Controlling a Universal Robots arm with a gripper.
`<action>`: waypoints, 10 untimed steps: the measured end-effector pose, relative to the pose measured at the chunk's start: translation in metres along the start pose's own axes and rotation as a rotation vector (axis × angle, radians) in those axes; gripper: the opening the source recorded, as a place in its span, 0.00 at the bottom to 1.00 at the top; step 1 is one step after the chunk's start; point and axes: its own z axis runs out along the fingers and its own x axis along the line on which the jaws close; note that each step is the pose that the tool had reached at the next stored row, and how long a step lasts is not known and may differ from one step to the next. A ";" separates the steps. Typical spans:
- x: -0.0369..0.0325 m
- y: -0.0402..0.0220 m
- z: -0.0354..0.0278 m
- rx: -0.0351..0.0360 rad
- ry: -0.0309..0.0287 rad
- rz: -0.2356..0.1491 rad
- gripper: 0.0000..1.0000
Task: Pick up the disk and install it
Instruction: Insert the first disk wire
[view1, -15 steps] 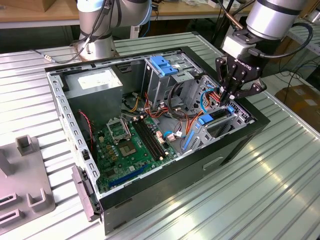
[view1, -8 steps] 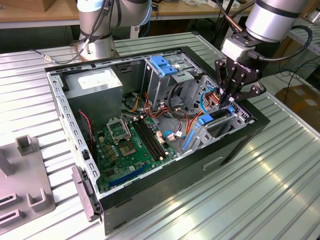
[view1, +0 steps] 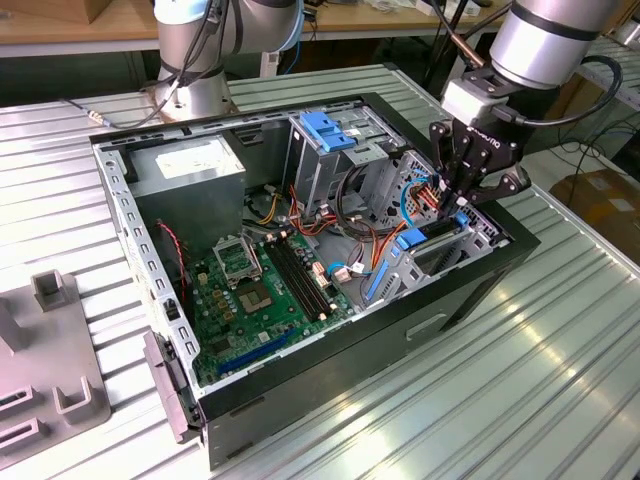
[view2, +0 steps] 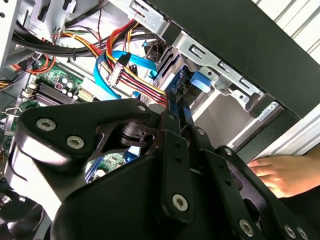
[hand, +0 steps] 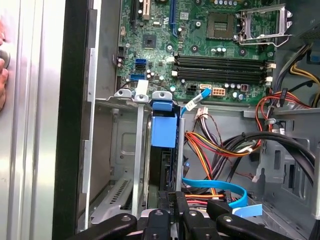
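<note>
Now, disk (hand: 163, 135): on edge in a narrow slot of the drive cage (hand: 136, 165), blue carrier end toward the motherboard (hand: 220, 60); edgewise likely because the slot admits nothing wider.
Gripper (hand: 170, 197): reaching down into the cage, fingers drawn almost together, seemingly pinching the disk's thin edge to guide it along the rails.
Cables (hand: 215, 145): bundled just beside the slot, apart from the disk.
Case (view1: 420, 330): lying open-side up on the table, giving access from above.
Hand (view2: 280, 172): over the table beside the case, not touching it.
</note>
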 end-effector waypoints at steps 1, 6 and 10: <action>0.0000 0.0000 0.0005 0.0000 0.0000 0.000 0.16; 0.0003 -0.0001 0.0039 -0.0001 0.0003 0.000 0.16; 0.0010 0.0000 0.0057 0.0000 0.0004 0.000 0.16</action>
